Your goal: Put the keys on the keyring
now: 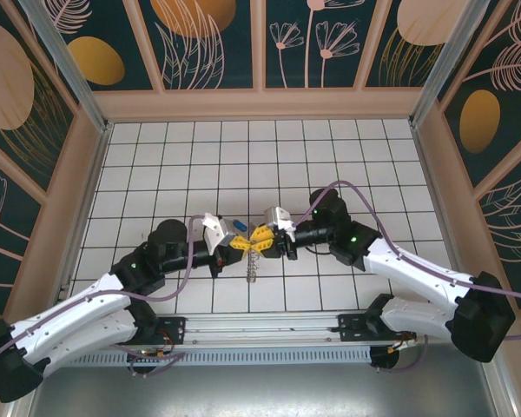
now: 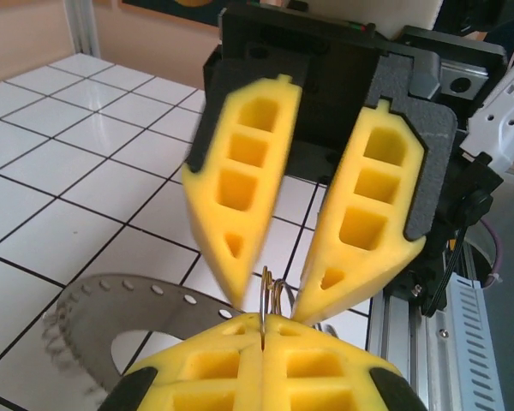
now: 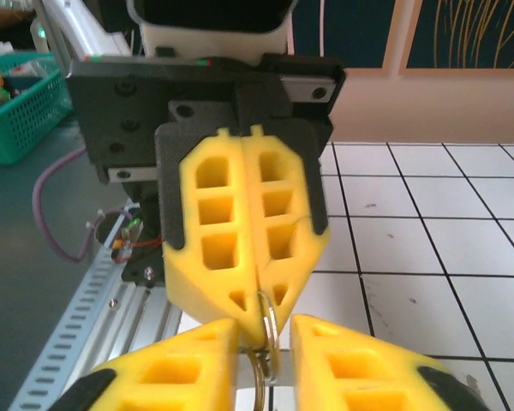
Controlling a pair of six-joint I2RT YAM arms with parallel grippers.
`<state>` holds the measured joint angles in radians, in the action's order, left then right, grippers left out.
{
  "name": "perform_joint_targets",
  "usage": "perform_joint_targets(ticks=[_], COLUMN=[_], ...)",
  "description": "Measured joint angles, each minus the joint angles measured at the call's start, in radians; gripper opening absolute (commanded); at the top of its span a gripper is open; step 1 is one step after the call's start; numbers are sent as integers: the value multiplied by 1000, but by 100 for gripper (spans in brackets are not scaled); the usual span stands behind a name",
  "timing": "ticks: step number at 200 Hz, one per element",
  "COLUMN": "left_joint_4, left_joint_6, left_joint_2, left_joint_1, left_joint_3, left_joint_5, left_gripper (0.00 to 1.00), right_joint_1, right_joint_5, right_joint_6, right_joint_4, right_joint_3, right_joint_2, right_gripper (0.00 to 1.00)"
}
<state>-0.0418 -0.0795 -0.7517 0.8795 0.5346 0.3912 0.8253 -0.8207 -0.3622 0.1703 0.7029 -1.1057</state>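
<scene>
Mid-counter (image 1: 330,156), over the white tiles, my two tools are meeting tip to tip.

My left tool (image 2: 264,324) is clamping fully closed on a thin wire loop (image 2: 265,295), which is standing up out of its tips.

My right tool (image 2: 271,300) is facing it head-on with fingers parted, one tip sitting on each side of that loop. As far as I can tell it is not pinching the loop.

There is a curved grey metal band with small holes along its rim, showing just below my left tool. From above it is appearing as a thin grey shape just nearside of the tool tips. I cannot tell whether it is hanging from the loop or resting on the tiles.
</scene>
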Motion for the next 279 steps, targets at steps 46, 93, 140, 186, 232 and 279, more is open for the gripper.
perform_joint_targets(ticks=[46,93,140,186,232,279], left_joint_4=[2,14,40,79,100,108], left_joint_6=[-42,-83,-145,-204,-251,-305], left_joint_2=[66,106,180,275,381,420], left_joint_1=[9,10,10,10,10,10], left_joint_3=[-24,-24,-65,-130,-144,-196], left_joint_5=[-69,-194,-373,-510,-599,-647], left_gripper=[0,0,0,0,0,0], right_joint_1=[6,0,-117,-139,-128,-72], right_joint_5=[54,166,224,315,351,402], right_joint_6=[24,73,185,216,219,214], right_joint_4=[40,44,56,16,5,-35], right_joint_3=[5,-29,-59,58,189,338], right_joint_2=[-8,47,10,-300,-587,-764], right_gripper=[41,46,56,56,56,49])
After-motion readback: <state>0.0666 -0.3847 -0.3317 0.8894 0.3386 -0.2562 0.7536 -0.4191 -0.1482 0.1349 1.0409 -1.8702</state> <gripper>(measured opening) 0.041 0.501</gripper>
